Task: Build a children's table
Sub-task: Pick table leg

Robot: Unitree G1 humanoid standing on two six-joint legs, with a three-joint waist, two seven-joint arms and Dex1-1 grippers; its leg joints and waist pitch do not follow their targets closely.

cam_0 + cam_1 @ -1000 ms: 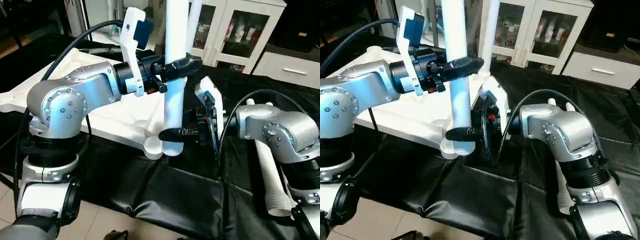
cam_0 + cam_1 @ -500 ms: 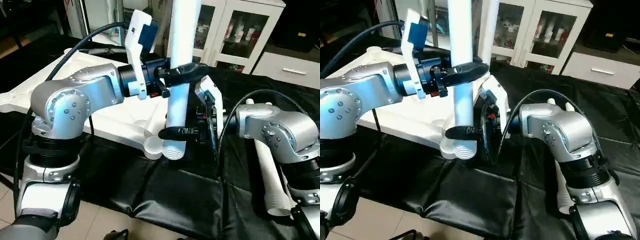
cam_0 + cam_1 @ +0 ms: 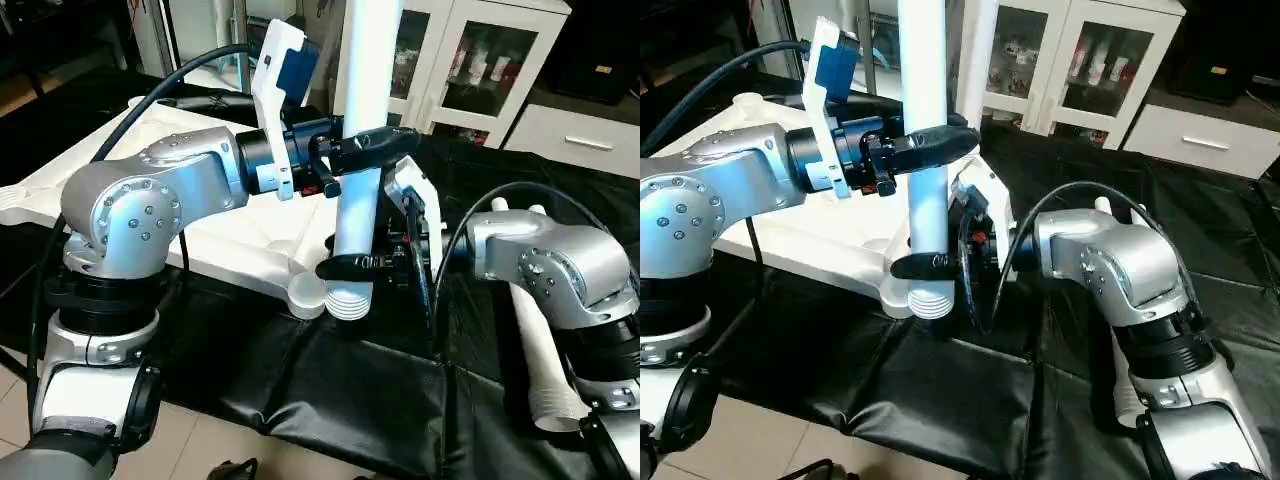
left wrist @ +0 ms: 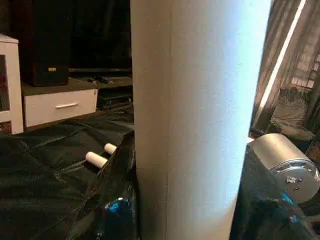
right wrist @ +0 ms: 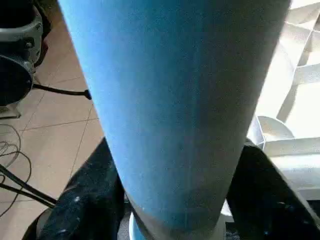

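As the leg [image 3: 362, 190] stands upright beside the tabletop [image 3: 240, 235] corner socket:
Left gripper [image 3: 372, 146]: jaws pinching leg.
Right gripper [image 3: 352, 265]: jaws around leg's lower end; grip unclear.

- A lived-in home room, a living room by the look of it — white cabinets [image 3: 470, 70] with glass doors stand along the back wall.
- A low white drawer unit [image 3: 585, 135] sits beside them.
- Curtains [image 4: 295, 60] hang at a bright window.
- Pale floor tiles [image 5: 45, 105] run underfoot — cables trail across them.
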